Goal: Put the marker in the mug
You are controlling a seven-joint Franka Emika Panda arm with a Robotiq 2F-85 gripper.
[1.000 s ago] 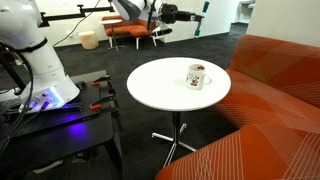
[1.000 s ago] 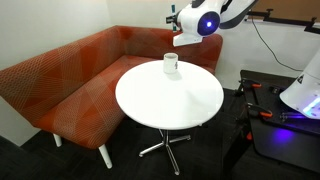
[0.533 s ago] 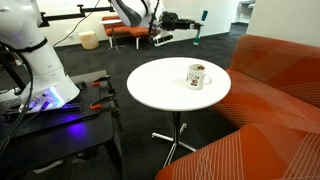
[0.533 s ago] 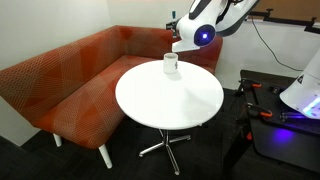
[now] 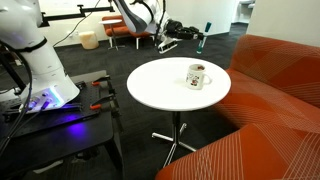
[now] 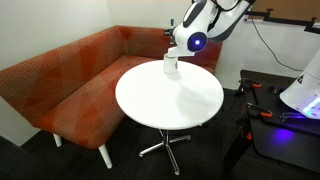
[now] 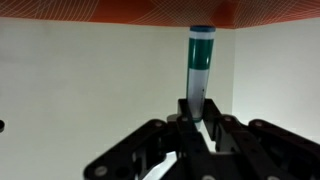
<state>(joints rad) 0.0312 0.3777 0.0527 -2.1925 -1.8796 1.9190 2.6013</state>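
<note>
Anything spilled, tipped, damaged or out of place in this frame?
Nothing stands out. The mug stands upright on the white table, and the gripper is shut on the marker, teal ends sticking out above and below. No spill or damage shows.

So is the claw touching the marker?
Touching. The wrist view shows the claw closed tight on the white middle of the marker, with no gap on either side.
</note>
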